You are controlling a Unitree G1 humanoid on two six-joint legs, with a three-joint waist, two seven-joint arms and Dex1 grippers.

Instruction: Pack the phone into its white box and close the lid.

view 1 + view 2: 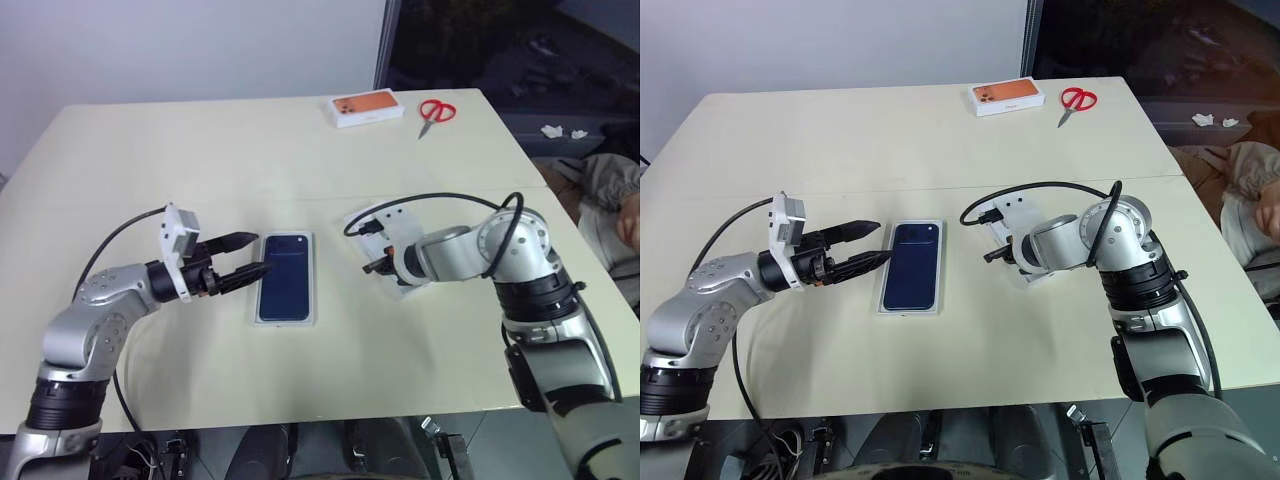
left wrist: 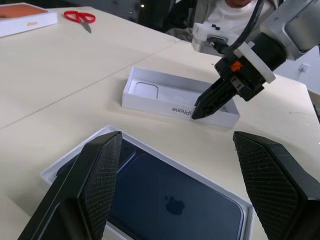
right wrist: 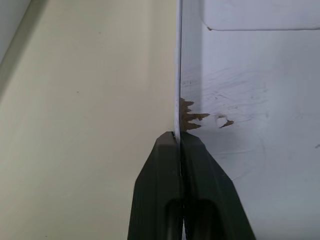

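Navy phone (image 1: 285,277) lay in its white box (image 1: 311,318) mid-desk (image 1: 200,150), seen from my head; my left gripper (image 1: 246,255) hovered just beside it, released, while my right gripper (image 1: 374,266) reached the lid (image 1: 392,222) further right. From the left wrist, my wide-apart fingers (image 2: 97,172) framed the boxed phone, and the right gripper pinched the upturned lid's near wall. From the right wrist, my gripper (image 3: 179,142) was clenched on the lid's thin white edge.
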